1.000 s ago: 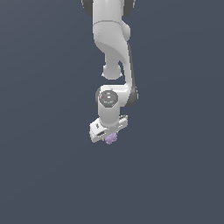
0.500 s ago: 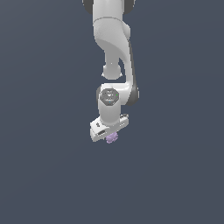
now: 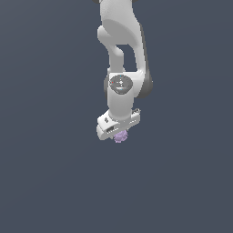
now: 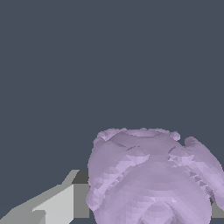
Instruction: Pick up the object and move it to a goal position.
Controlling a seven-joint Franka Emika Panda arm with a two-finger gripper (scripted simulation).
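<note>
Featureless dark grey surrounded the arm. Its jaws were closed on the object (image 3: 120, 136), a pale purple bumpy lump tucked between them beneath the white hand. Pickup looked done; carrying it to an unmarked goal remained.

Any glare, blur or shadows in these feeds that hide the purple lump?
Exterior view: flat, even light, no glare or blur; the purple lump is small, partly hidden under the gripper. Wrist view: sharp, softly shaded; the lump fills the lower right, cropped at the edges, beside one grey finger.
</note>
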